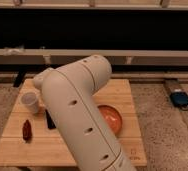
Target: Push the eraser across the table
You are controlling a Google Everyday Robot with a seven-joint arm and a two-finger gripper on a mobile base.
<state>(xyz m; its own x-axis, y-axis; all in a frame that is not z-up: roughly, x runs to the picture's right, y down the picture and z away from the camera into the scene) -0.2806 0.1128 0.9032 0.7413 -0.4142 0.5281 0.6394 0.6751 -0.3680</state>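
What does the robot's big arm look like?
The robot arm is a fat, smooth, creamy-white tube with rounded joints. Small dark oval holes run in a row along its side. No cables or writing show on it. Its two-finger gripper is hidden somewhere behind the arm, so how it looks cannot be told.

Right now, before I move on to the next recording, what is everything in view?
table: one, light wood, centre, standing on the floor
cup: one, white, upright on the table's left part
oblong thing: one, dark red, on the table nearer the camera than the cup
eraser: one, black, on the table at the arm's left edge, partly hidden
bowl: one, orange, on the table's right part, partly behind the arm
device: one, blue, on the floor right of the table
floor: speckled grey, around the table
arm: one, white, across the table's middle
gripper: one, hidden behind the arm, jaws shut
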